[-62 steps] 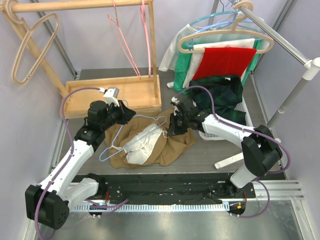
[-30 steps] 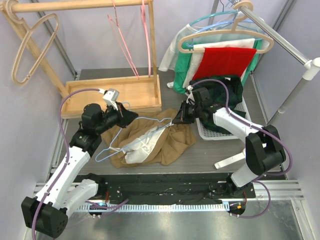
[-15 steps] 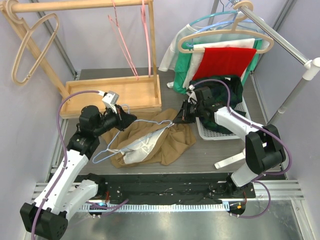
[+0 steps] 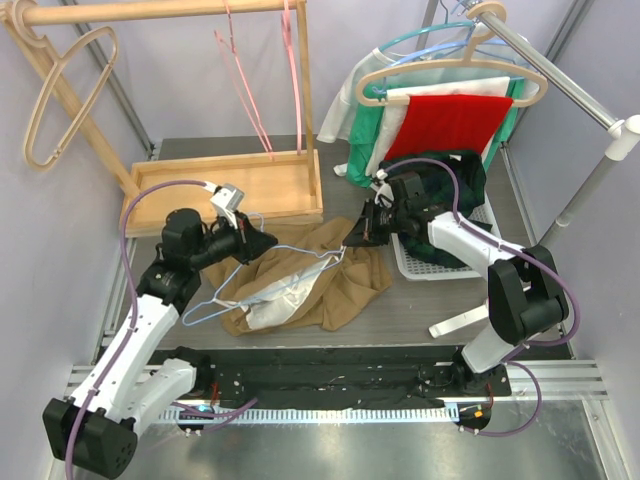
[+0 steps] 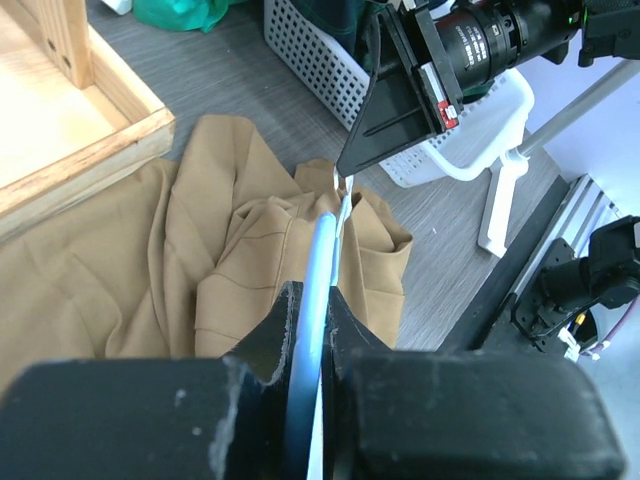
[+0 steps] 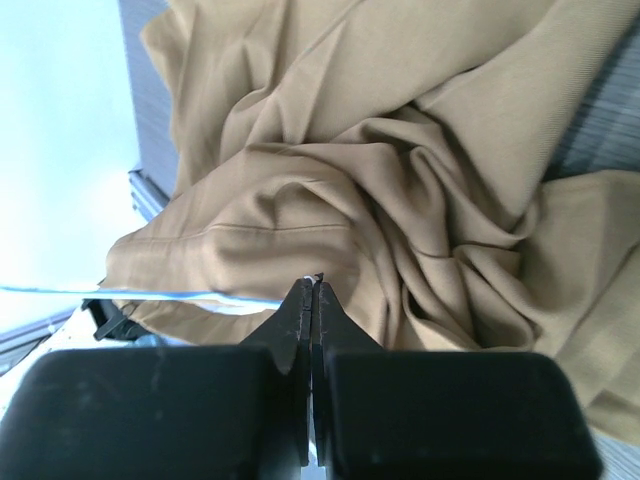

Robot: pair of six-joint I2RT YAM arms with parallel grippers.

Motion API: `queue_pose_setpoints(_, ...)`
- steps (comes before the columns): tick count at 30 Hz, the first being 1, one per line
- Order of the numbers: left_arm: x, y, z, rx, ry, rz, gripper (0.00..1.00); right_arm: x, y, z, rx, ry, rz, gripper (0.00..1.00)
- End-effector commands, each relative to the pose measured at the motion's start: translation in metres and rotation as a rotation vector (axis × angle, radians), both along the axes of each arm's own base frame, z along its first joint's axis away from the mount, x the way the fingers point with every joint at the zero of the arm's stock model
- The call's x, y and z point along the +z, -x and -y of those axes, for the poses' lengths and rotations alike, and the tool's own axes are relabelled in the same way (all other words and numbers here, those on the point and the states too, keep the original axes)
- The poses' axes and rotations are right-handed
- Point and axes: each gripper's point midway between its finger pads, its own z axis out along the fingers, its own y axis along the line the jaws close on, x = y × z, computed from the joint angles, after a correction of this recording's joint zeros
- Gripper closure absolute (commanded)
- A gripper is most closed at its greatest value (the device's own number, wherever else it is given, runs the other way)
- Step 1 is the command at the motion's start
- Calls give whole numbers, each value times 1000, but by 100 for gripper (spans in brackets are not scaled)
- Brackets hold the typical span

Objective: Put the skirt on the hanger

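Skirt: the tan skirt (image 4: 345, 285) lies crumpled on the tabletop (image 4: 410, 305), between the wooden tray (image 4: 285, 190) and the arm bases. Its right edge is just beside the white basket (image 4: 415, 265). A pale lining (image 4: 280, 298) shows in its left part.
Hanger: a light blue wire hanger (image 4: 300, 258) stretches across the skirt from one hand to the other. Its lower loop reaches out past the skirt's left edge. Whether any of the wire runs inside the cloth cannot be told.
Left hand: the left hand (image 4: 266, 243) sits over the skirt's upper left corner, near the front wall of the tray. Its fingers are pinching the blue wire, which in the left wrist view runs straight out from between them towards the other hand.
Right hand: the right hand (image 4: 350, 240) points down at the skirt's upper right part, close to the basket. Its fingers are pressed together, and the right wrist view shows no gap between them. The blue wire leads up to them, and they appear to be gripping the skirt's thin white loop at the hanger's far end, though the contact itself is hidden.
Basket: a dark plaid garment (image 4: 450, 190) is heaped in it, behind the right arm.
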Motion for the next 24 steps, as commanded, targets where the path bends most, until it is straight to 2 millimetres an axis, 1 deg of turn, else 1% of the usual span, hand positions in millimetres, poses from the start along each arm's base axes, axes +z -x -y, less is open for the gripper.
queue_pose_setpoints(1,15,-2,9,-49,57,34,100,40,-10,-14,54,-115,80,99)
queue_pose_setpoints(2,12,-4,12,-55,62,19,100,43,-9,-16,63,-128,81,99)
queue_pose_setpoints(3,15,-6,13,-59,77,24,100,47,-8,-18,71,-140,86,99)
queue_pose_setpoints(9,14,-11,20,-78,107,10,100,63,2,-31,139,-182,92,99)
queue_pose_setpoints(10,14,-11,20,-74,113,1,100,63,5,-34,150,-180,88,99)
queue_pose_setpoints(11,20,-14,21,-75,123,28,100,64,7,-36,159,-180,90,99)
queue_pose_setpoints(12,19,-15,21,-68,126,25,100,67,7,-38,164,-182,94,99)
queue_pose_setpoints(13,23,-17,21,-63,135,37,100,67,8,-39,168,-183,93,99)
queue_pose_setpoints(16,25,-22,20,-41,145,50,100,74,15,-46,198,-194,95,99)
queue_pose_setpoints(19,28,-24,19,-24,169,53,100,78,22,-53,229,-204,91,99)
queue_pose_setpoints(20,32,-24,20,-25,185,64,100,79,24,-55,240,-206,91,99)
queue_pose_setpoints(24,32,-28,16,11,187,74,100,81,33,-67,280,-210,86,99)
